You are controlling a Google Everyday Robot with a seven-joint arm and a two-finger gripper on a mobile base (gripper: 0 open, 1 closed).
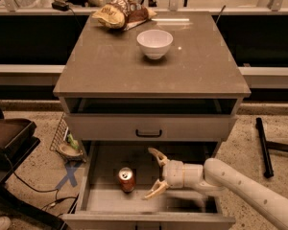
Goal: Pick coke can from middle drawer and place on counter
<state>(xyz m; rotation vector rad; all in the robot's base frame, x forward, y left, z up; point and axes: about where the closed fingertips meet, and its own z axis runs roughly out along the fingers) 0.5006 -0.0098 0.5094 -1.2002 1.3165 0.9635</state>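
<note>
The coke can (126, 178), red with a silver top, stands upright on the floor of the open middle drawer (101, 201), left of centre. My gripper (152, 173) reaches into the drawer from the right on a white arm. Its two fingers are spread open, one at the back and one at the front. It is just right of the can, not touching it, and holds nothing. The counter (110, 66) is the grey-brown slab on top of the cabinet.
A white bowl (154, 43) stands on the counter at the back, with a chip bag (119, 14) behind it. A closed drawer front with a black handle (149, 133) is above the open drawer. A black bar (263, 146) lies on the floor at the right.
</note>
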